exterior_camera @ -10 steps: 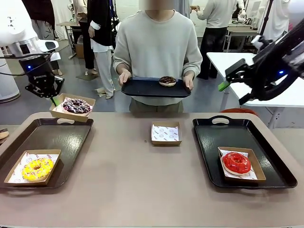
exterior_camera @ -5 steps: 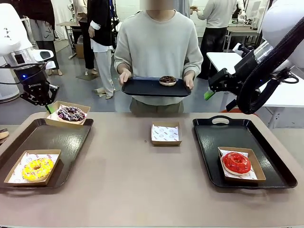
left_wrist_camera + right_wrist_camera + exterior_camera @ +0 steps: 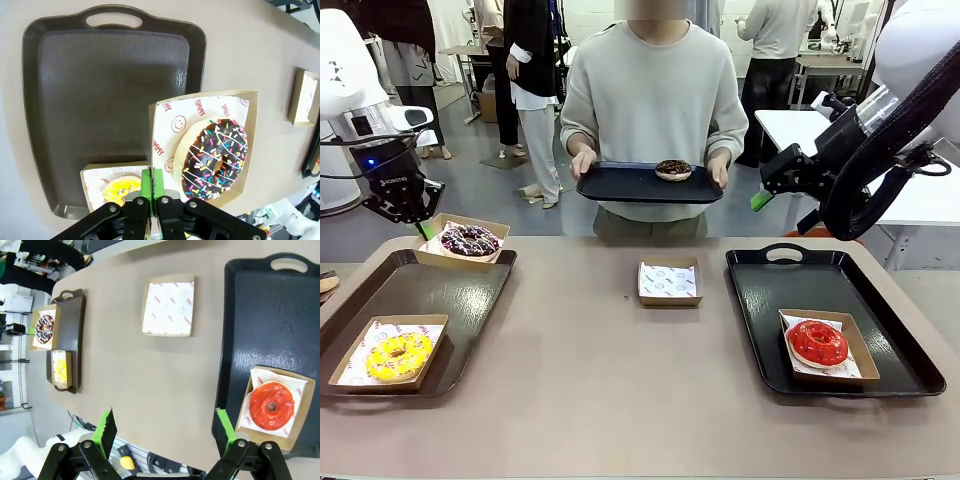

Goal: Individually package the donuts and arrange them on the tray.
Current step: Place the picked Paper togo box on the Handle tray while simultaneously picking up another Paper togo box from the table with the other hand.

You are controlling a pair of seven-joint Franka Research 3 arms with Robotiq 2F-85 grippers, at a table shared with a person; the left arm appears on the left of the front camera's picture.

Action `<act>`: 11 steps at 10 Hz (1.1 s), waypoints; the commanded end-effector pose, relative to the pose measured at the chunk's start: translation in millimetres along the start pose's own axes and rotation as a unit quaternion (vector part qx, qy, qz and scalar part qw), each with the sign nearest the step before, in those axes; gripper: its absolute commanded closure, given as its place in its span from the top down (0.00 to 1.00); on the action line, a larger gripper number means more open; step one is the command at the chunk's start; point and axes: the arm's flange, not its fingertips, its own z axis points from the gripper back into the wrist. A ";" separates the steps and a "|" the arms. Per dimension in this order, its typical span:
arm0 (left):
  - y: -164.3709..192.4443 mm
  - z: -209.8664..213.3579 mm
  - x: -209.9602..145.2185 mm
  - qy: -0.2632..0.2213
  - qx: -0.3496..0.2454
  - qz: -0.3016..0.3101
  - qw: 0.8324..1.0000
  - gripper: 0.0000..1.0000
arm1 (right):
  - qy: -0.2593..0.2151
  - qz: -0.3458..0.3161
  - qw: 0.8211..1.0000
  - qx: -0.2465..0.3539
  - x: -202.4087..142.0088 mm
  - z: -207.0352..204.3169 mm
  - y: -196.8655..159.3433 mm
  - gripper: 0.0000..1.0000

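Paper-lined box point(image 3: 172, 127) under purple donut point(image 3: 215, 157): "YUMMY", "SMILE".

Tan table point(image 3: 620, 400): left tray point(image 3: 430, 290), right tray point(image 3: 790, 280), paper-lined carton point(image 3: 669, 281) between.

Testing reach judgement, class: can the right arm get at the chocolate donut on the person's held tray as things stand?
Probably yes: the right gripper, fingers open, hangs beside the held tray, and nothing covers the chocolate donut.
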 end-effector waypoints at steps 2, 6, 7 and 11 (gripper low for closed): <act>-1.0 3.0 0.0 0.000 -0.002 0.000 1.000 0.01 | -0.005 0.000 1.000 -0.002 0.9 -0.4 1.3 1.00; 10.2 -8.6 16.5 0.021 -0.007 -0.012 1.000 0.01 | 0.006 0.029 0.997 -0.071 14.8 -17.2 23.3 1.00; 17.8 -9.7 23.6 0.015 -0.018 -0.013 1.000 0.01 | 0.021 0.039 0.993 -0.105 25.7 -32.4 41.8 1.00; 43.3 -38.8 56.1 0.010 -0.022 -0.046 0.999 0.01 | 0.041 0.049 0.980 -0.191 61.4 -102.3 95.0 1.00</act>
